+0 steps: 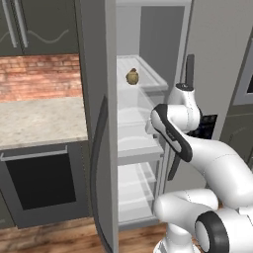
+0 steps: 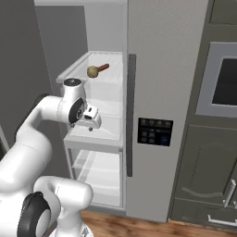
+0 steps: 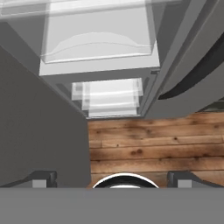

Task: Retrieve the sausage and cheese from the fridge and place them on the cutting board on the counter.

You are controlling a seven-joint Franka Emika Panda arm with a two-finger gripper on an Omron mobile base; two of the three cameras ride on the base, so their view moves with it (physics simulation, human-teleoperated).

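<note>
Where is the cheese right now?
The cheese sits on the upper shelf inside the open fridge, above the robot's hand. In the right base view it lies right beside the reddish sausage.

Fridge [image 1: 148,148] left door [image 1: 99,148] stands open; shelves [image 2: 99,132] seem clear beside the arm.

Premises: domestic kitchen. Evidence: open fridge [image 1: 99,123], built-in oven [image 1: 39,180], stone worktop [image 1: 39,121], brick wall [image 1: 39,76], dark cabinets [image 1: 34,24], wood floor [image 3: 153,148].
</note>
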